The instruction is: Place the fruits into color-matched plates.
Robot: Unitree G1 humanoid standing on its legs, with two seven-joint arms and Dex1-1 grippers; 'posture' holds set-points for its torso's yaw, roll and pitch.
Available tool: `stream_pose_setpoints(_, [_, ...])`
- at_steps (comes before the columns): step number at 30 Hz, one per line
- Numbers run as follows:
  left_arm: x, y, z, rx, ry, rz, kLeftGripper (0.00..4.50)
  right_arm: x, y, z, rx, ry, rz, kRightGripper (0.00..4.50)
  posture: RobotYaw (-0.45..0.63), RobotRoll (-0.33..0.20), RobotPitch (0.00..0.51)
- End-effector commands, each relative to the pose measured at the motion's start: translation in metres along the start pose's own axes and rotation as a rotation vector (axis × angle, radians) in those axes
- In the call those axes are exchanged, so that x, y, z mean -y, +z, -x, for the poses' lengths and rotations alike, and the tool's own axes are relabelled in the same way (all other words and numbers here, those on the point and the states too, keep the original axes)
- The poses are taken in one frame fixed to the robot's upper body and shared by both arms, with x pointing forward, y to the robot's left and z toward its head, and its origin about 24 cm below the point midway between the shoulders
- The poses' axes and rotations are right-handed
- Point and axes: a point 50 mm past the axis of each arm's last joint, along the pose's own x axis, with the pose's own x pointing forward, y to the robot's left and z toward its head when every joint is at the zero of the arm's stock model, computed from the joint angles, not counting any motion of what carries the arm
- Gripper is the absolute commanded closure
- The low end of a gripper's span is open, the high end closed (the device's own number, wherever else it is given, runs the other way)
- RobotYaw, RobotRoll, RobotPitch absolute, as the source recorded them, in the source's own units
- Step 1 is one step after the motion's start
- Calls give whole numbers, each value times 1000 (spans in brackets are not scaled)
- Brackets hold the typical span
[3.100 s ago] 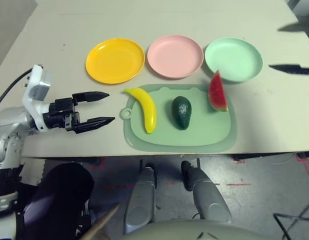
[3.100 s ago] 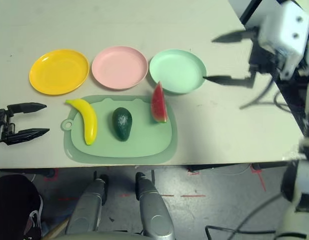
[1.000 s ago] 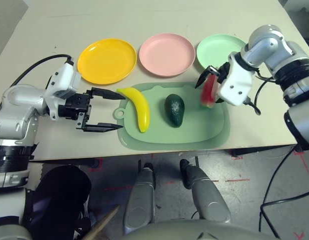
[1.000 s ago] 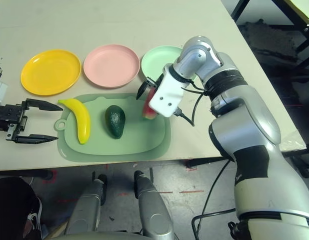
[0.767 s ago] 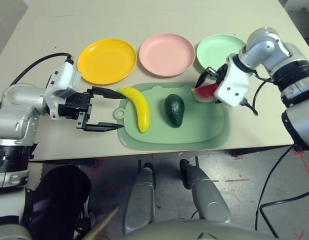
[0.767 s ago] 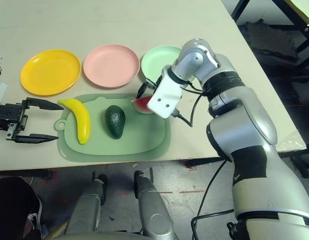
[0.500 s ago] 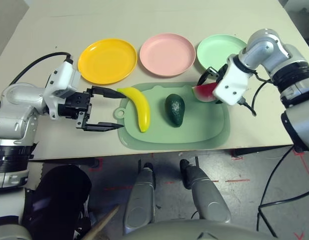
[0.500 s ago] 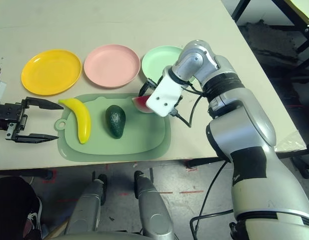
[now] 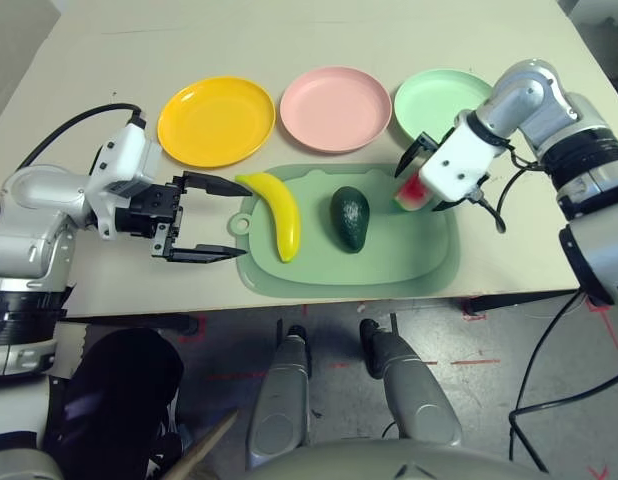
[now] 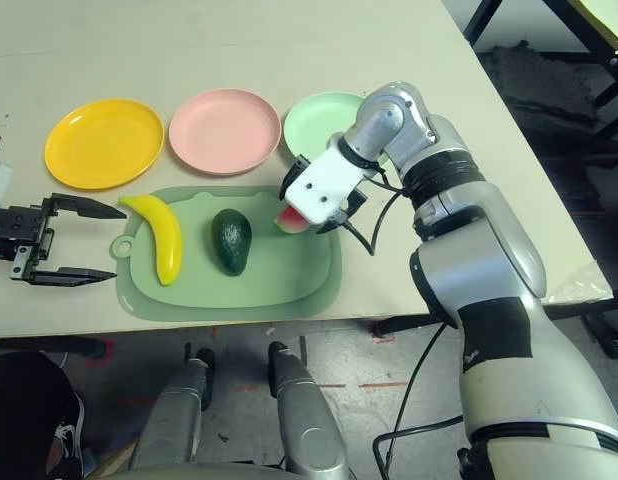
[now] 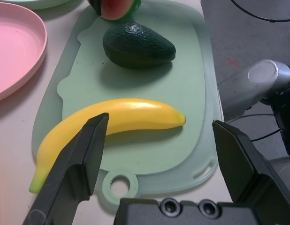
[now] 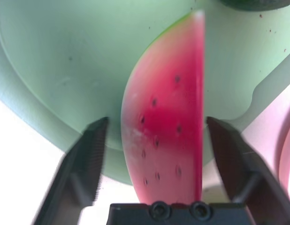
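- Watermelon wedge was over the pale green mat, near its right end, between the fingers of the right gripper; they stood partly apart, with a gap at 1 side, so a firm hold could not be told.
- The step in hand looked to be picking up fruit 1 of 3; the next move seemed to call for closing on the wedge, lifting it and carrying it to the pink plate.
- The left gripper stood wide open beside the banana, holding nothing; the yellow plate was the banana's likely goal; the avocado lay mid-mat, presumably bound for the mint plate.
- The table was pale and smooth; the 3 plates sat in a row beyond the mat, all empty.
- Past its near edge was a grey floor with red marks; a black cable hung at the right.
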Motion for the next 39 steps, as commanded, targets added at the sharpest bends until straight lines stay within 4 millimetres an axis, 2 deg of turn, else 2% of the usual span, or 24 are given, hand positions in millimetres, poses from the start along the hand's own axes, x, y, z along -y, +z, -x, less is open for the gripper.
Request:
stream_pose_setpoints(1, [1,2,2,-26,-5,-12,0,-1,-1,-3,1,-1,-19,1847,-40,0,315])
stream_pose_setpoints(2, [0,2,3,-26,-4,-12,0,-1,-1,-3,1,-4,-24,2213,-43,0,315])
stream_pose_setpoints(3, [0,2,3,-27,-3,-12,0,-1,-1,-3,1,-7,-27,2317,-43,0,315])
stream_pose_setpoints(9, [0,2,3,-28,0,-8,0,1,-1,3,2,-14,-38,2317,-53,0,317])
stream_pose_setpoints(13, [-5,9,-2,75,55,30,0,8,3,11,9,-37,-31,2317,-59,0,318])
stream_pose_setpoints(16, [-5,11,-4,89,76,50,0,16,7,19,7,-62,-17,2317,-62,0,320])
stream_pose_setpoints(20, [-9,9,-2,44,179,51,0,45,18,41,-2,-192,-9,2317,-56,0,323])
stream_pose_setpoints(22, [-11,7,-3,18,219,63,0,62,24,44,-5,-294,-28,2317,-60,0,322])
stream_pose_setpoints(26, [-15,9,-10,-1,257,72,0,84,30,35,-14,-424,-59,2317,-66,0,316])
stream_pose_setpoints(31, [-29,16,-24,-20,368,62,0,105,37,10,-59,-534,-114,2317,-55,0,311])
stream_pose_setpoints(39, [-29,25,-28,-48,404,56,0,113,32,-11,-174,-584,-187,2317,-23,0,300])
